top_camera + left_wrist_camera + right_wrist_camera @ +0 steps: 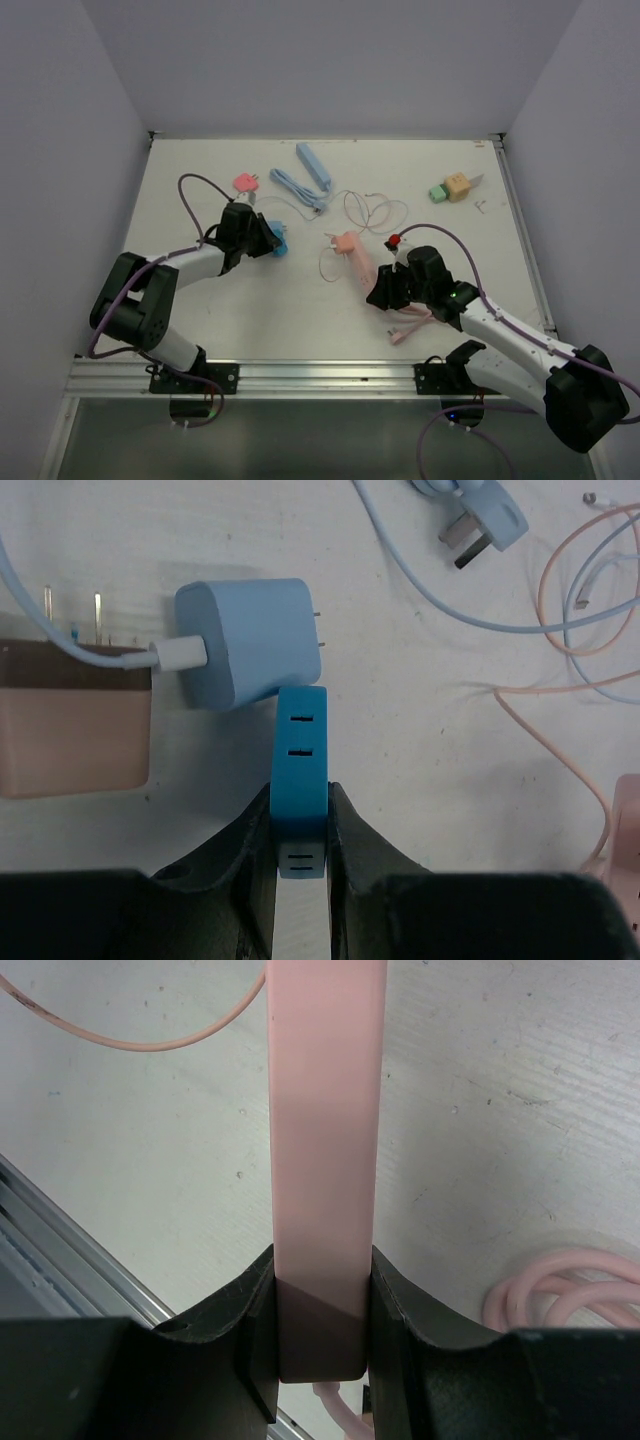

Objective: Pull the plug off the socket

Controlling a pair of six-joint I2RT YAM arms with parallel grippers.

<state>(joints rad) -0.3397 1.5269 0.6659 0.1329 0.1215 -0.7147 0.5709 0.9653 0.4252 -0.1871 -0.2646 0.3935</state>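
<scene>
Two grips. Leftmost: left claw (300,792) pressed onto the sides of blue socket strip (300,742), with pale blue plug (250,640) flat on tabletop (430,810) just at that strip's far end, prongs bare. Further right: right claw (323,1255) pinching pink strip (325,1110), beside coiled pink cable (560,1295).

Clamped tight — left end effector (300,815), right end effector (322,1285)

Left: your charger plug (250,640) lies on the table (430,810) just behind the socket strip (300,770). Right: a second strip (325,1140) beside a coiled cable (570,1295).
</scene>
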